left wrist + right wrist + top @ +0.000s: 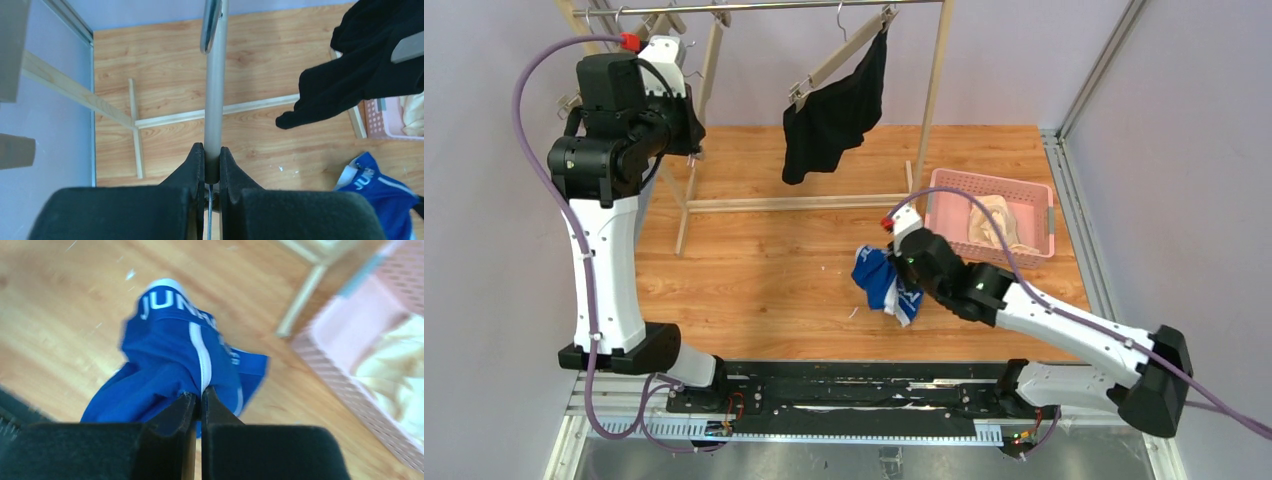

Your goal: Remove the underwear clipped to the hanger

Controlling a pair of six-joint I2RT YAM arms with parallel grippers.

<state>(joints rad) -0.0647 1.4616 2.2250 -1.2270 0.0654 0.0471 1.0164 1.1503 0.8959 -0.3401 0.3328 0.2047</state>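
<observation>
Our right hand (pixel 201 395) is pinched shut on the blue underwear (pixel 170 355), up above the table (pixel 754 260). The cream underwear (pixel 999 225) lies in the basket (pixel 944 195) beside that hand. Our left hand (pixel 212 160) squeezes a hanger. The black underwear (pixel 834 115), far above, is clipped to its hanger (pixel 842 58): one left.

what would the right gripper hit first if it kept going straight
The right gripper is shut on the blue underwear; beyond that cloth, probably the wooden tabletop, though depth is unclear.

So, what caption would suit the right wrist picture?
Right end effector shut on the blue underwear, pink basket nearby.
</observation>
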